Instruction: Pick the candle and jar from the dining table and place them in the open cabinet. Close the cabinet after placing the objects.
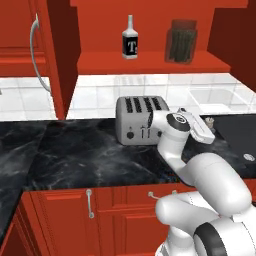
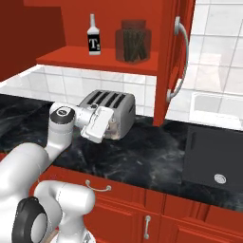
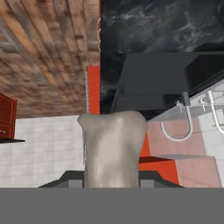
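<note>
Large clear glass jar (image 2: pixel 133 40), dark contents: already on red cabinet shelf (image 2: pixel 71 59). Small pale beige candle (image 3: pixel 113 146): clamped in gripper (image 3: pixel 111 179), beside steel toaster (image 1: pixel 137 117). Remaining: shelve candle, close cabinet door (image 2: pixel 171 61).

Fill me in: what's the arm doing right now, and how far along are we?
The jar already stands on the open cabinet's shelf, next to a black-labelled bottle. The gripper has its jaws shut on the candle and holds it low over the marble counter, beside the toaster. The candle isn't shelved yet, and the cabinet door is open.
</note>
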Controlling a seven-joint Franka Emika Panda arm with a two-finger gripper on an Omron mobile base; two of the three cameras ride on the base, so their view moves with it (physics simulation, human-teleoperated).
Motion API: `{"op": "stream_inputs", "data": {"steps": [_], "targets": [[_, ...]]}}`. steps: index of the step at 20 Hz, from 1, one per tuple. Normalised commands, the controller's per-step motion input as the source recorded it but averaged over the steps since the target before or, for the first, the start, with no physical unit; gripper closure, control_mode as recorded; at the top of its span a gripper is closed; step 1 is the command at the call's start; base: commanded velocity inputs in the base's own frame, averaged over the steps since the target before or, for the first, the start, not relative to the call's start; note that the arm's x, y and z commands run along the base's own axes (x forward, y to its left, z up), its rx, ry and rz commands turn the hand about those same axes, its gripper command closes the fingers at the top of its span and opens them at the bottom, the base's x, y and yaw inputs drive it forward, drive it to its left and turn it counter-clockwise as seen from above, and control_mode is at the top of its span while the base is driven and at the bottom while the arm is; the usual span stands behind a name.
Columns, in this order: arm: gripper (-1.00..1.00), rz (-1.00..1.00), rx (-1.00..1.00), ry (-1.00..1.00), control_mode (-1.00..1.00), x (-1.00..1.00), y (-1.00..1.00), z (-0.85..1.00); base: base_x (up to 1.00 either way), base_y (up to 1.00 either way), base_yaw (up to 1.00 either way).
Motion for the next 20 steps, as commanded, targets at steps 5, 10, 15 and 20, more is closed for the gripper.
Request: {"op": "stream_inputs", "data": {"steps": [5, 10, 15, 20], "targets": [[1.0, 0.0, 0.0, 0.0, 1.0, 0.0, 0.0, 0.0, 0.55, 0.21, -0.2], [1.0, 0.0, 0.0, 0.0, 1.0, 0.0, 0.0, 0.0, 0.53, 0.37, -0.17], [1.0, 0.0, 0.0, 0.0, 1.0, 0.0, 0.0, 0.0, 0.47, 0.49, -0.12], [1.0, 0.0, 0.0, 0.0, 1.0, 0.0, 0.0, 0.0, 0.4, 0.29, -0.07]]}}
